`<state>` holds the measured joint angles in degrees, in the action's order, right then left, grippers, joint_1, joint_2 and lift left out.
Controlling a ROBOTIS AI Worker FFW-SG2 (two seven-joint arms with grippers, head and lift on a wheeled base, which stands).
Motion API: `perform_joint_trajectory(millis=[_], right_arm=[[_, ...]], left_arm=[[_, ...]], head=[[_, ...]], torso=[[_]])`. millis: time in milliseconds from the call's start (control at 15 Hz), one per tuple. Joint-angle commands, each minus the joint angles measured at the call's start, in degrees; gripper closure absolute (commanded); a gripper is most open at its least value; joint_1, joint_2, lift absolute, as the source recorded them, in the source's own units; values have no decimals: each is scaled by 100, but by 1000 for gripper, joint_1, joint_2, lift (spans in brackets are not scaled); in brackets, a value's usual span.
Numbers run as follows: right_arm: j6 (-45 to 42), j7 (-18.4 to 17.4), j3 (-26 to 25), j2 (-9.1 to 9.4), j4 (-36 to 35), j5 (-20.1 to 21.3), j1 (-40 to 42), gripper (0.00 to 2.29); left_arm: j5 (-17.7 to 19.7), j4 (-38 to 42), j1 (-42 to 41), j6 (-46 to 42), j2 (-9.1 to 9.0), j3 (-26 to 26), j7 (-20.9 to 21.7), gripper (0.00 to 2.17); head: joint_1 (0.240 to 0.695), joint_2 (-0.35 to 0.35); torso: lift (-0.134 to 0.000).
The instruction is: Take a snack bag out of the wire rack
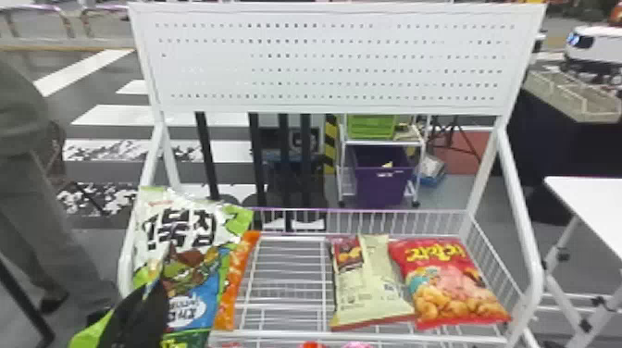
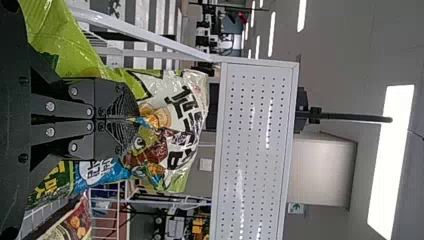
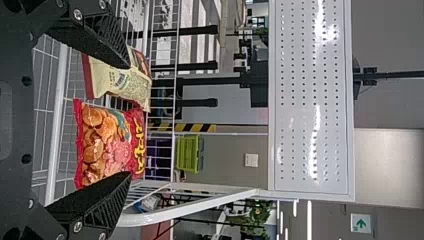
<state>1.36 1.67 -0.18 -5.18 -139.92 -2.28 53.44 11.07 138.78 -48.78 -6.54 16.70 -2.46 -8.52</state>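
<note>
Item, held: one large green-and-white snack bag [image 1: 185, 250], at the left end of the wire rack [image 1: 361, 210], overlapping the orange bag [image 1: 235, 282] in the head view. Your left tool [image 2: 136, 119] has its fingers together, clamped on that bag's front.
Item, free: your right tool [image 3: 129, 120], fingers wide apart, facing the rack, nothing between them.
Stock in rack: one cream bag [image 1: 370, 282], one red bag [image 1: 456, 282], side by side.
Ledger, done: the grasp. The bag seems partly raised, though its lower end is cut off, so you can't be sure it clears the front rail. Outstanding: taking it fully out.
</note>
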Motion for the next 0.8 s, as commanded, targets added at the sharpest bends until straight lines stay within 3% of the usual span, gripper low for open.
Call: perform_joint_trajectory(millis=[0, 600, 733], right_arm=[[0, 0, 0, 0, 0, 0, 0, 147], [123, 0, 18, -9, 97, -35, -149, 151], [598, -35, 123, -176, 545, -229, -826, 151]], left_arm=[[0, 0, 0, 0, 0, 0, 0, 2115], [0, 0, 0, 0, 0, -9, 0, 2115], [-9, 0, 9, 17, 0, -35, 0, 2115]], head=[[499, 0], [499, 0], [499, 0]], torso=[[0], [0], [0]])
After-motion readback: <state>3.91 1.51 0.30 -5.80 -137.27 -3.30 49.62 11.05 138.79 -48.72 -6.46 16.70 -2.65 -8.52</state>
